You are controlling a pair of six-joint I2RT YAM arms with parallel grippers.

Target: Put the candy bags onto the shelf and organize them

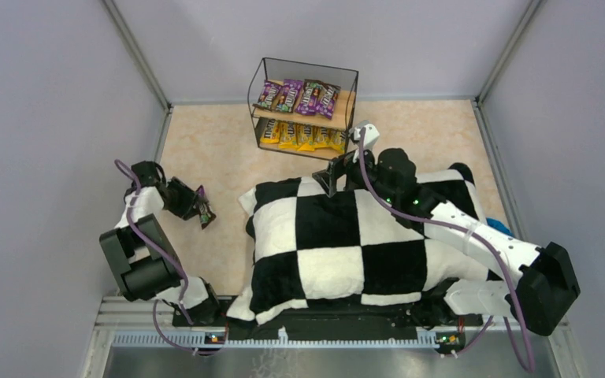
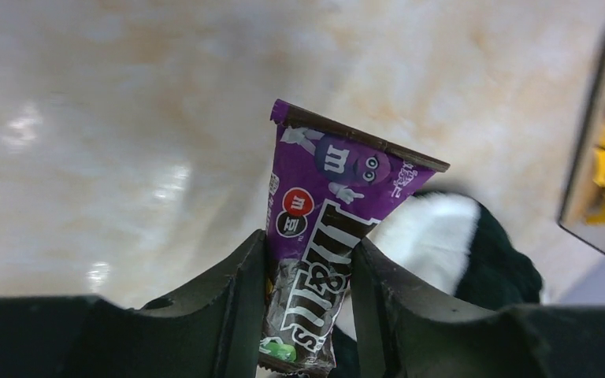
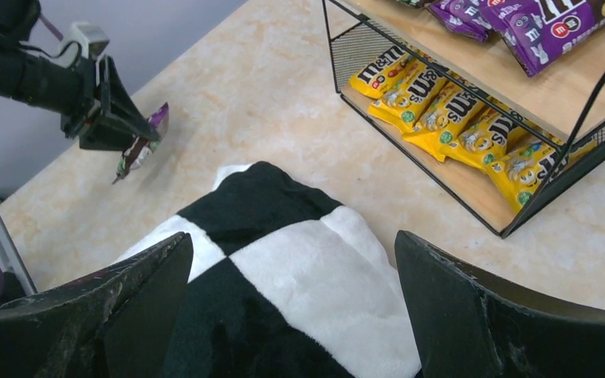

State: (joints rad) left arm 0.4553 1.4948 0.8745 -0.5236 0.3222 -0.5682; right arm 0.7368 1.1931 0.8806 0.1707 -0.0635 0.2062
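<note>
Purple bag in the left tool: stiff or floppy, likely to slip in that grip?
Probably semi-floppy: the purple bag is thin creased film, though its free end stands out past the left tool without drooping. Possibly slippery, as the wrapper is glossy. Likely light: a small flat packet.

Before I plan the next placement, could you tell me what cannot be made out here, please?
Left wrist: most of the shelf, blurred, cut off at the right edge.
Right wrist: the upper purple bags, cut off by the top edge.
Top: anything under the cushion; a blue object, mostly behind the right arm.
</note>
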